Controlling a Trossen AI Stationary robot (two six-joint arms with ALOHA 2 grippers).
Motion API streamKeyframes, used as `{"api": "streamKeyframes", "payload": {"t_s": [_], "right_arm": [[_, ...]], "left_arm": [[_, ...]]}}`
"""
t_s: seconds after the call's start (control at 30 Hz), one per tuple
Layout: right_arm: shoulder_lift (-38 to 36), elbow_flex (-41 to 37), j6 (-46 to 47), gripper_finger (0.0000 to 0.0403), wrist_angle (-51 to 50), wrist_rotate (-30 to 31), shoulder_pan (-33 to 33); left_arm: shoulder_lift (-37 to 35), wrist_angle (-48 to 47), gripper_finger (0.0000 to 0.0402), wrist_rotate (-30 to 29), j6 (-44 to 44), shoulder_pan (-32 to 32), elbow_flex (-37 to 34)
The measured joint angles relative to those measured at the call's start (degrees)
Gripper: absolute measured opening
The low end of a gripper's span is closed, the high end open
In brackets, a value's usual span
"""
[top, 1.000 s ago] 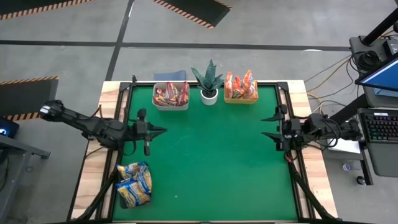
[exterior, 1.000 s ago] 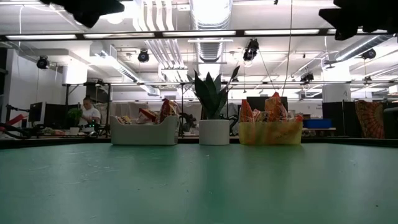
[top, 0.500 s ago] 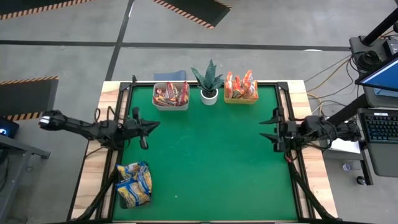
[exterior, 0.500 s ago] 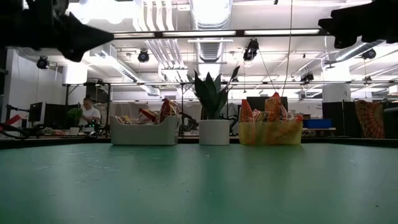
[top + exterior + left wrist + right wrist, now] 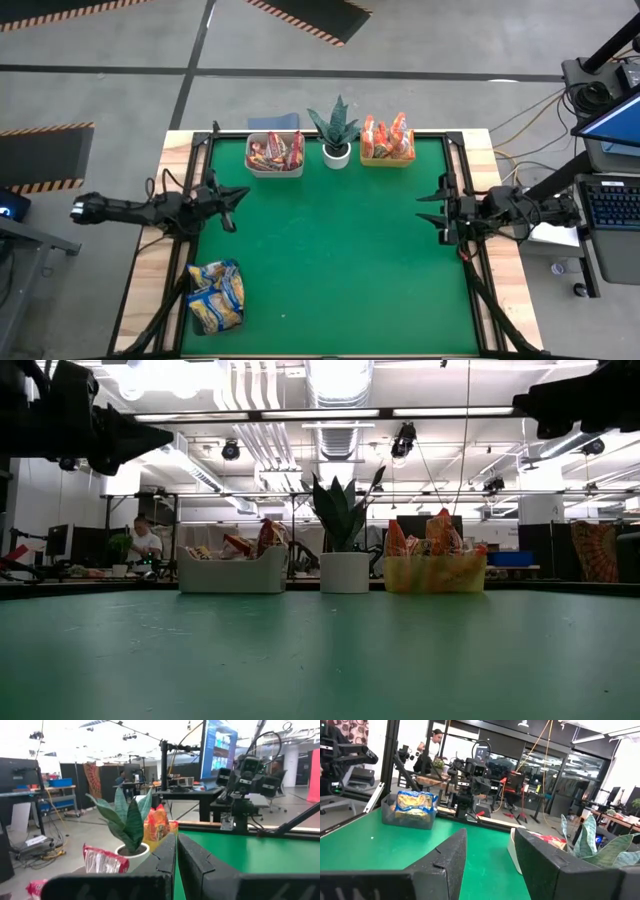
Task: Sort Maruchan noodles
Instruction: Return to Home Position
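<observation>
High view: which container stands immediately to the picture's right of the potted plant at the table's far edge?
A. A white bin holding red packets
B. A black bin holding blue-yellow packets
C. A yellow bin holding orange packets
C: the yellow bin of orange noodle packets stands just to the right of the potted plant, while the white bin is on the plant's left.

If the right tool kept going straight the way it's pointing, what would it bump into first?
Most likely the left tool, which faces it from across the green mat. The way ahead of the right tool looks free until there, though heights are hard to judge.
</observation>
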Motion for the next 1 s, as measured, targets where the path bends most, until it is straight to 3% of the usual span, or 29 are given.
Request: {"api": "streamKeyframes", "payload": {"t_s": [0.3, 0.53, 0.7, 0.77, 0.9, 1.0], "right_arm": [[-0.02, -0.49, 0.04, 0.0139, -0.29, 0.17, 0.00], [0.09, -3.73, 0.49, 0.0130, -0.40, 6.06, 0.00], [0.09, -7.09, -0.71, 0.0127, 1.87, 7.37, -0.40], [0.20, -7.34, -0.18, 0.0127, 2.77, 8.57, -0.61], [0.07, -7.34, -0.69, 0.0127, 2.96, 3.55, -0.59], [0.07, -7.50, -0.04, 0.0125, 3.04, 3.53, -0.59]], "left_arm": [[-0.61, -3.41, 0.0000, 3.28, -3.82, 0.27, -0.02], [0.77, -6.14, 0.0000, 3.28, -6.47, 0.25, -0.04], [0.87, -6.21, 0.0000, 7.52, -8.82, 0.19, -0.04], [0.85, -6.17, 0.0000, 6.71, -8.91, 0.23, -0.04], [0.85, -4.99, 0.0000, 3.40, -8.99, 0.23, -0.04], [0.93, -5.04, 0.0000, 1.49, -9.67, 0.23, 0.15]]}}
